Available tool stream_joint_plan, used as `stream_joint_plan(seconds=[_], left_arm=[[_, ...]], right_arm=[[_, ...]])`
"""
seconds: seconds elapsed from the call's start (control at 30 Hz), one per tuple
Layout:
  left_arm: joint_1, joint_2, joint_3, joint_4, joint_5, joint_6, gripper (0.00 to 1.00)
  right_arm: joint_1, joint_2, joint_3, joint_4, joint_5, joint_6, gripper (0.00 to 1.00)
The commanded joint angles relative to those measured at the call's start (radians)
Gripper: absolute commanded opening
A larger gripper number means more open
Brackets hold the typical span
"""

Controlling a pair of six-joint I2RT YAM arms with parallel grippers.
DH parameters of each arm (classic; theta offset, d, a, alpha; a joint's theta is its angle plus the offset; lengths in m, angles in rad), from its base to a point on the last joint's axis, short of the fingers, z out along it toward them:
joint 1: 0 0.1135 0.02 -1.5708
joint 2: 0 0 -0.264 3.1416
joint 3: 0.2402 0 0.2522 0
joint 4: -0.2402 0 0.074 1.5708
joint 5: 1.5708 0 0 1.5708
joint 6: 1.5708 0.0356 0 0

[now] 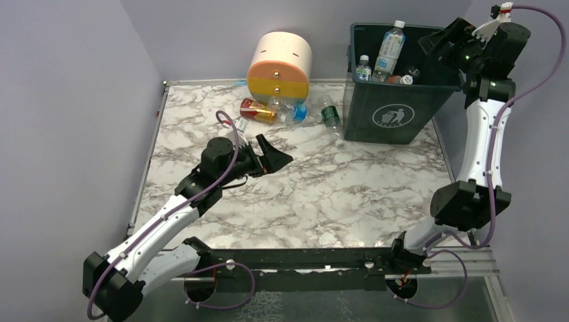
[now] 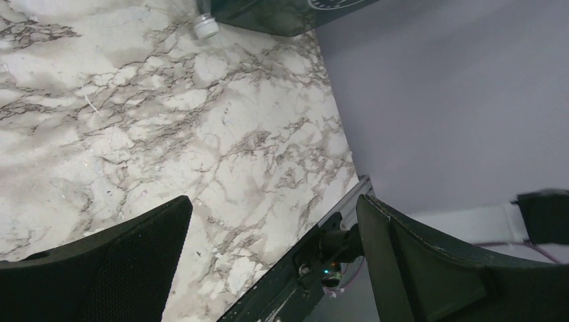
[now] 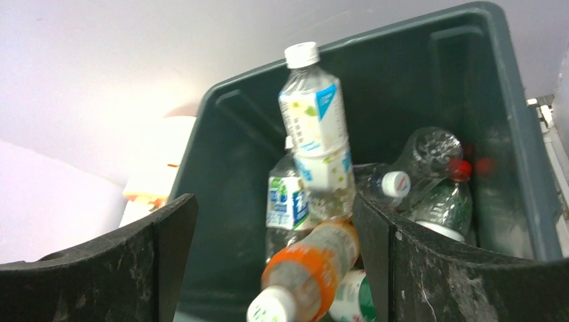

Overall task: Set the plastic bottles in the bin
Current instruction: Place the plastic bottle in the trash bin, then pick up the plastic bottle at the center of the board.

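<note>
**Q:** Top view: where is everything?
**A:** Several plastic bottles (image 1: 390, 48) already sit in the bin (image 1: 396, 117). A loose cluster (image 1: 258, 111) lies flat on the table (image 1: 335, 194) by the drawer unit (image 1: 280, 66), long axes roughly left to right. Your left gripper (image 1: 274, 158) hangs spread wide over the marble, empty. Your right gripper (image 1: 463, 41) is over the bin.

**Q:** Left wrist?
**A:** Only a white cap (image 2: 206, 27) shows, just beside the bin's foot, pointing toward the near edge.

**Q:** Right wrist?
**A:** Jaws apart, clamping nothing. Below them, a tall bottle (image 3: 314, 114) stands cap-up, and an orange-banded bottle (image 3: 308, 272) slants cap-down.

**Q:** Handling?
**A:** Probably light, thin-walled, slick and quick to roll. Take each one mid-label, across its long axis.
</note>
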Motion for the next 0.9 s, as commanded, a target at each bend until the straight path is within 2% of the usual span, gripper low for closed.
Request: stream_joint_plan(seconds=[0.0, 0.23, 0.4, 0.57, 0.67, 0.87], left_arm=[[-0.003, 0.11, 0.061, 0.058, -0.009, 0.036, 0.99], [-0.003, 0.309, 0.152, 0.122, -0.016, 0.05, 0.99], [0.001, 0.47, 0.219, 0.16, -0.054, 0.046, 0.99], [0.0, 0.668, 0.323, 0.19, -0.062, 0.035, 0.99], [0.0, 0.799, 0.41, 0.196, -0.053, 0.058, 0.99], [-0.008, 1.055, 0.592, 0.221, -0.012, 0.099, 0.99]], right_arm=[[0.006, -0.185, -0.093, 0.065, -0.089, 0.053, 0.89], [0.007, -0.459, -0.345, 0.097, -0.207, 0.099, 0.9], [0.007, -0.665, -0.544, 0.063, -0.254, 0.096, 0.9], [0.007, -0.848, -0.759, 0.09, -0.286, 0.168, 0.9], [0.011, -0.898, -0.845, 0.104, -0.312, 0.192, 0.9], [0.025, -0.906, -0.884, 0.088, -0.302, 0.168, 0.9]])
